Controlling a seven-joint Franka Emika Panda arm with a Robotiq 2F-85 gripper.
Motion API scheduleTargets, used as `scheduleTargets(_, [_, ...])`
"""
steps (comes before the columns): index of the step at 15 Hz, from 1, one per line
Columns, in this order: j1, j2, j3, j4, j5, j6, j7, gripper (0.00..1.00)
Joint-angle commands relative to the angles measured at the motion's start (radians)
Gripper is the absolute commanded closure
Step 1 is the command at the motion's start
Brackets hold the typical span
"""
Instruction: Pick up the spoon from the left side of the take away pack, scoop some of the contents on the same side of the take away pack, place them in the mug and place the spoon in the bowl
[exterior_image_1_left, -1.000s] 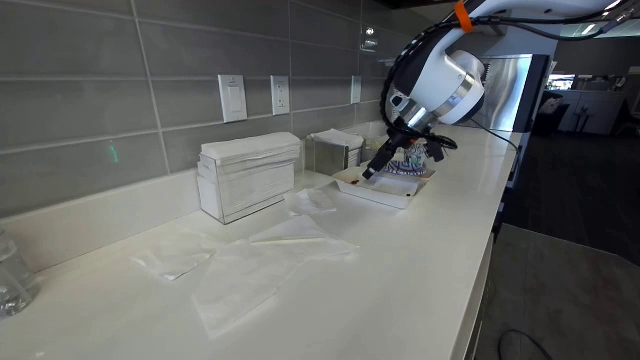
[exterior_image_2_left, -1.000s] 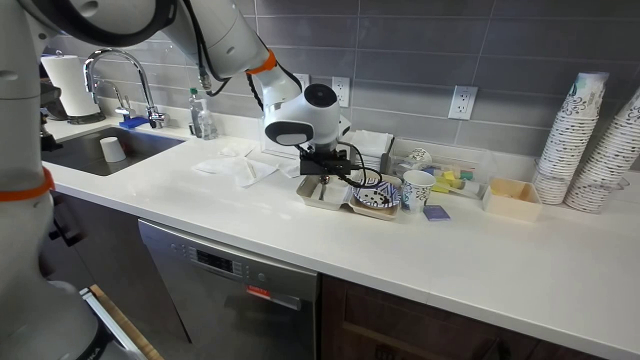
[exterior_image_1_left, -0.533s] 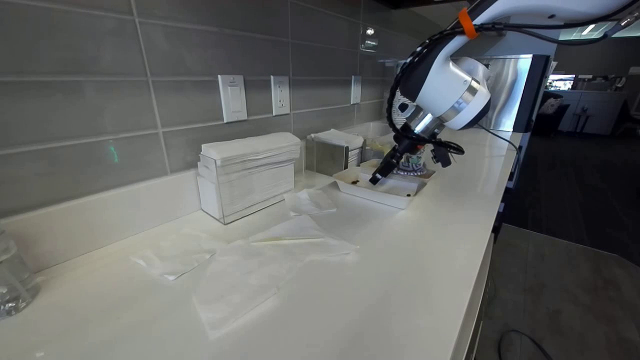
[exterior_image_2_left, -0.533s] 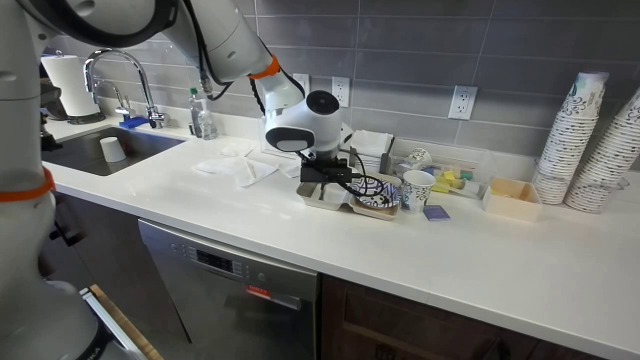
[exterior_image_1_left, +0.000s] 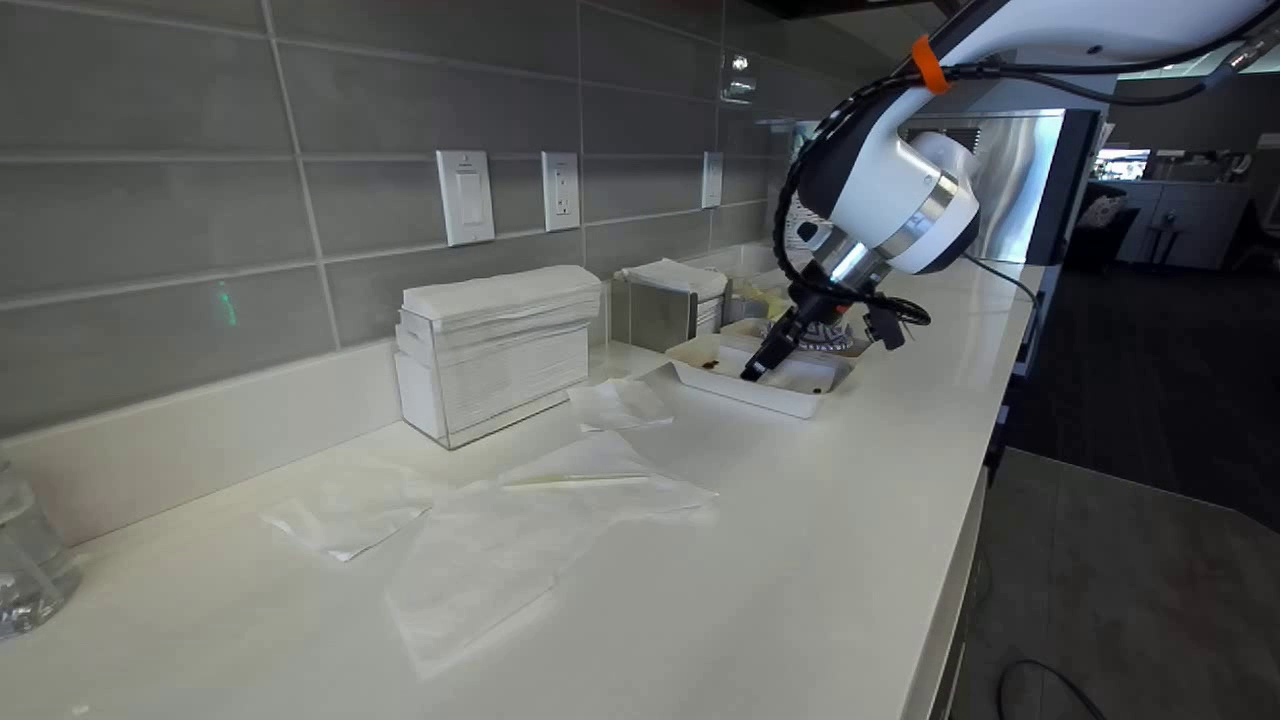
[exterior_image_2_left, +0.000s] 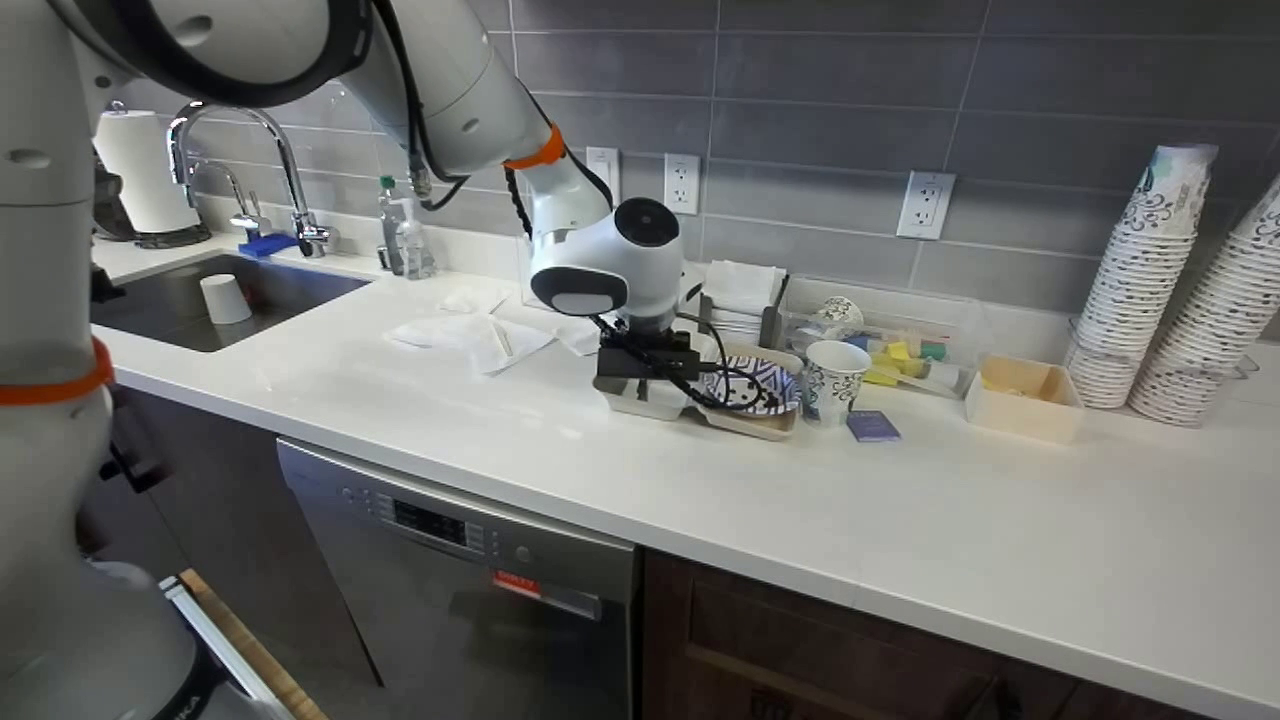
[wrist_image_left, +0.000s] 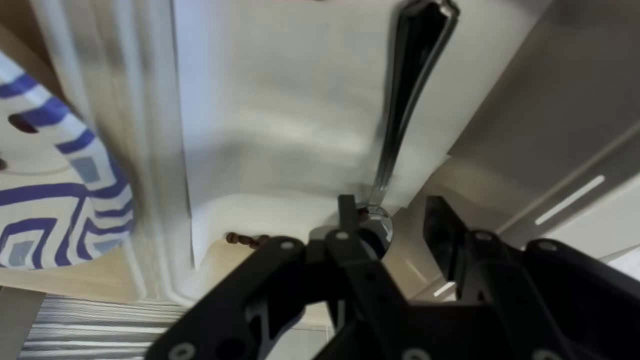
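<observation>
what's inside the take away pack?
In the take away pack: a spoon, what looks like a white paper sheet, and small brown bits. The gripper hides part of the spoon; anything under the sheet is covered.

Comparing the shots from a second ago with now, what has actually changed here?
The gripper has moved down toward the take away pack, as both exterior views show. It is open, with one end of the spoon showing between its fingers in the wrist view; nothing is held. The pack, mug and patterned bowl stayed put.
</observation>
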Motion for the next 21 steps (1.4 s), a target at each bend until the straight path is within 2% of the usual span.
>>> scheduleTargets(1, [-0.015, 0.018, 0.015, -0.007, 0.032, 0.016, -0.037, 0.62])
scheduleTargets(2, [-0.014, 0.02, 0.012, -0.009, 0.029, 0.019, -0.035, 0.64])
scheduleTargets(5, [-0.018, 0.026, 0.016, -0.009, 0.032, 0.022, -0.04, 0.77])
scheduleTargets(6, [-0.018, 0.027, 0.016, -0.009, 0.032, 0.023, -0.042, 0.77])
scheduleTargets(7, [-0.018, 0.028, 0.016, -0.009, 0.031, 0.024, -0.043, 0.85])
scheduleTargets(8, [-0.016, 0.029, 0.014, -0.01, 0.028, 0.024, -0.043, 0.81])
scheduleTargets(9, [-0.017, 0.029, 0.014, -0.01, 0.028, 0.023, -0.043, 0.83])
scheduleTargets(11, [-0.017, 0.025, 0.015, -0.012, 0.028, 0.024, -0.045, 0.97])
scheduleTargets(12, [-0.014, 0.019, 0.012, -0.014, 0.022, 0.028, -0.043, 1.0])
scheduleTargets(15, [0.001, -0.02, -0.007, -0.028, -0.009, 0.026, -0.01, 0.98])
scheduleTargets(17, [0.025, -0.052, -0.043, -0.04, -0.067, 0.006, 0.054, 0.98])
scheduleTargets(20, [0.086, -0.094, -0.141, -0.051, -0.25, -0.055, 0.233, 0.98])
scheduleTargets(21, [0.155, -0.104, -0.223, -0.041, -0.286, -0.091, 0.274, 0.98])
